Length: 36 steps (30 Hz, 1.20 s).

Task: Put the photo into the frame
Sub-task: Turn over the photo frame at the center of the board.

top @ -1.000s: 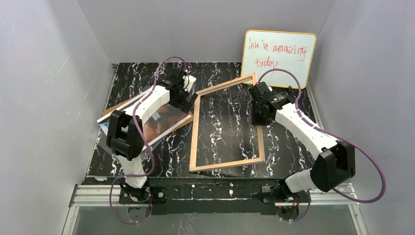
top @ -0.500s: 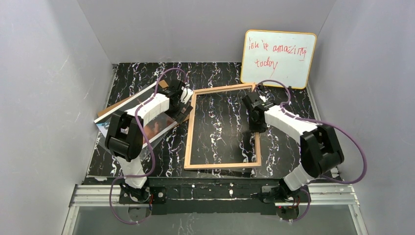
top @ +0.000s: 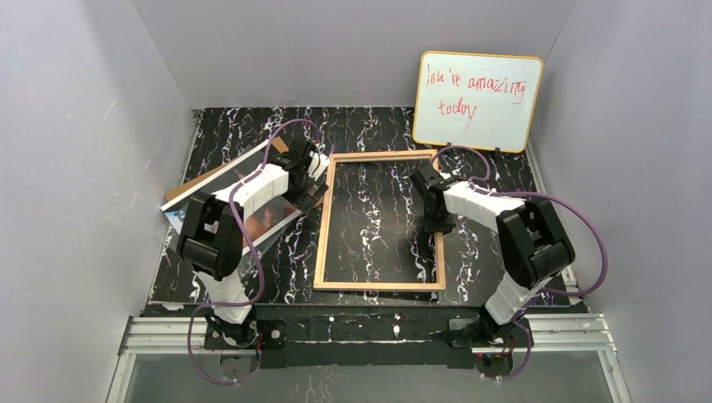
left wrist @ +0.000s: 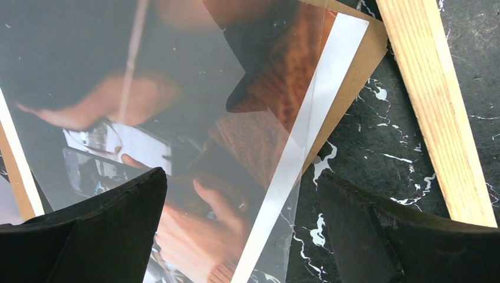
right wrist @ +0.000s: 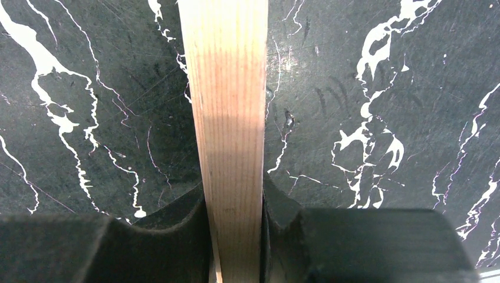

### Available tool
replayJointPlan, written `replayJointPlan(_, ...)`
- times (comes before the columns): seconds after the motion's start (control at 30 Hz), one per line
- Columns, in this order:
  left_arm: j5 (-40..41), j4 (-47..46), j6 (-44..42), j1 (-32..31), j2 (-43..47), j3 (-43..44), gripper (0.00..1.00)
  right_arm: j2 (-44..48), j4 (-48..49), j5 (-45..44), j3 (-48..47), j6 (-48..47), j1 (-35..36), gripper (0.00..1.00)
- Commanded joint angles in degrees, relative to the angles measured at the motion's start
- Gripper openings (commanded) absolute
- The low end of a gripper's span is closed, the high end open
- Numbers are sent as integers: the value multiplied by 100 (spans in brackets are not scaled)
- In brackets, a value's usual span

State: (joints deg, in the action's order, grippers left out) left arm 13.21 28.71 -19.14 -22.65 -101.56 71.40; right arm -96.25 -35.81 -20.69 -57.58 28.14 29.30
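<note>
Two grips: right fingers (right wrist: 177, 236) clamp the stiff frame (right wrist: 230, 118); wide left fingers (left wrist: 106, 236) straddle the border of the likely limp, slippery photo (left wrist: 147, 118).

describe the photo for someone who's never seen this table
Start at the black marbled table. The photo lies left of the wooden frame, under the left arm. It is the glossy, white-bordered sheet with an orange-toned picture, on top of the plain brown board.

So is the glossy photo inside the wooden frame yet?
Out: the white-bordered glossy photo lies on a brown board beside the tan wooden frame.
</note>
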Motion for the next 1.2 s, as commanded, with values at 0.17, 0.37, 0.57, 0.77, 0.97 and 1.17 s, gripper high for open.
replayJointPlan(0.17,-42,135,-80,74,299,119,98,-467,294,46,-187,29,-217,61)
replayJointPlan(0.37,-216,277,7,157,227,352,98,-245,262,176,-336,56,-308,72)
replayJointPlan(0.57,-596,651,107,576,67,1024,98,28,-26,331,-984,164,-312,76)
replayJointPlan(0.77,-528,962,-280,1550,-337,1939,98,30,45,1439,-2094,421,-119,85)
replayJointPlan(0.97,213,783,-633,2573,-855,2390,98,-834,377,2408,-3279,943,774,87)
replayJointPlan(1.17,772,292,-862,3119,-1263,1997,96,-2042,954,3178,-4319,1942,2126,85)
